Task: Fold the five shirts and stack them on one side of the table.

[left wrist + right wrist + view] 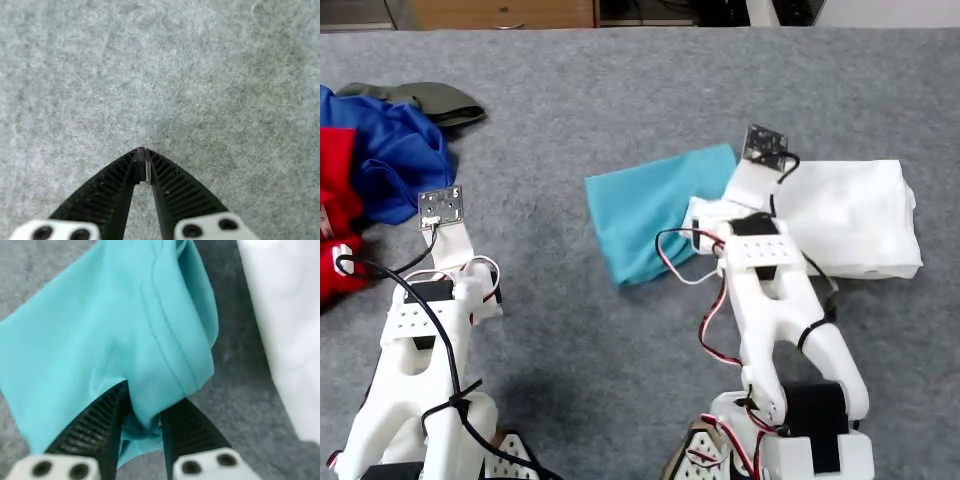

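Fingers (102, 420) of right gripper (142, 407) pinching teal shirt (115, 325) edge, white shirt (285, 320) just beside them. Left gripper (141, 162) pressed together over bare table (200, 75). Guess next: haul teal onto white, stacking.

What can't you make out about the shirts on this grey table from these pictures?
High view: the crumpled red shirt and crumpled blue shirt are cut off by the left edge.
High view: the right arm covers parts of the folded teal shirt and folded white shirt.
Right wrist view: bunched cloth hides how many teal layers the right gripper pinches.
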Motion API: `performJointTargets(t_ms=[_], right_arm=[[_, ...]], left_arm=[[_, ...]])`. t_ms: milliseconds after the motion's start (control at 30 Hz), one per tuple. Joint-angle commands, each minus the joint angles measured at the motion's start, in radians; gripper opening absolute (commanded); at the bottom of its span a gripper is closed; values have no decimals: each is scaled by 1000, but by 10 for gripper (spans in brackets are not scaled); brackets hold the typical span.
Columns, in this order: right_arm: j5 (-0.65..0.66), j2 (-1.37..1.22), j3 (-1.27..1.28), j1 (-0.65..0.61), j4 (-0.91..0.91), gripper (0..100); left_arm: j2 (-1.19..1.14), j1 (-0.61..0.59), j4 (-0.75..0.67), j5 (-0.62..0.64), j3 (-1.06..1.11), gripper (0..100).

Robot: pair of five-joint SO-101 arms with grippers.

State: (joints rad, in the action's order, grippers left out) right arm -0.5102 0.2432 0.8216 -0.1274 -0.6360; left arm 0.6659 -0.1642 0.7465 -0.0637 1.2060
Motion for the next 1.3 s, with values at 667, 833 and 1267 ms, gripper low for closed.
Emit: performJointTargets(t_ms=[667, 833, 1267], right_arm=[[382, 41, -473, 314, -315, 2], [494, 39, -467, 464, -304, 2], [578, -24, -418, 677, -235, 2]], left_arm=[[10, 6, -11, -6, 2, 18], [10, 6, -11, -6, 2, 18], [10, 6, -8, -6, 2, 18]])
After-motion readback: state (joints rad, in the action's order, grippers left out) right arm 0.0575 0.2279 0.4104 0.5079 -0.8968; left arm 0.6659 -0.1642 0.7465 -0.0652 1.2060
